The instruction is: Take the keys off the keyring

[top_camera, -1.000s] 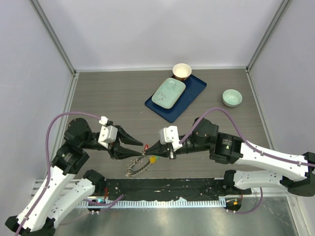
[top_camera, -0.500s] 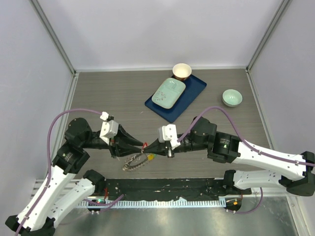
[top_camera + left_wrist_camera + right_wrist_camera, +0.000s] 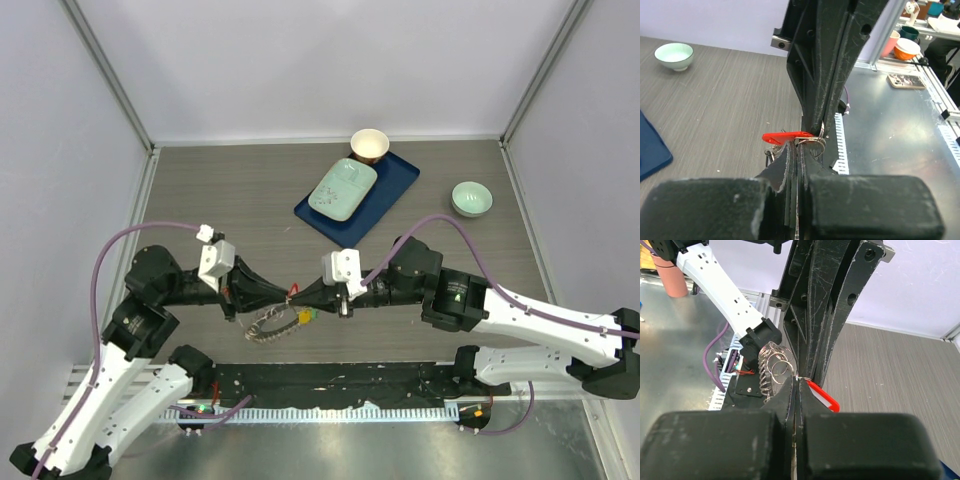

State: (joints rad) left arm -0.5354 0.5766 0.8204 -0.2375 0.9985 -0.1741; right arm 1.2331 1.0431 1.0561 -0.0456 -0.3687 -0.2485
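Tips meet by the table's (image 3: 220, 190) near edge.
The right end effector (image 3: 795, 382) pinches the keyring (image 3: 268, 325) steady; the left end effector (image 3: 799, 150), shut, seemingly grips the red key (image 3: 782, 136) to free it.

We see a red key (image 3: 781, 136) against the grey wood-grain desk (image 3: 220, 190). The keyring (image 3: 268, 327) is silvery grey; the tray (image 3: 395, 185) navy, the bowl (image 3: 471, 198) pale green.
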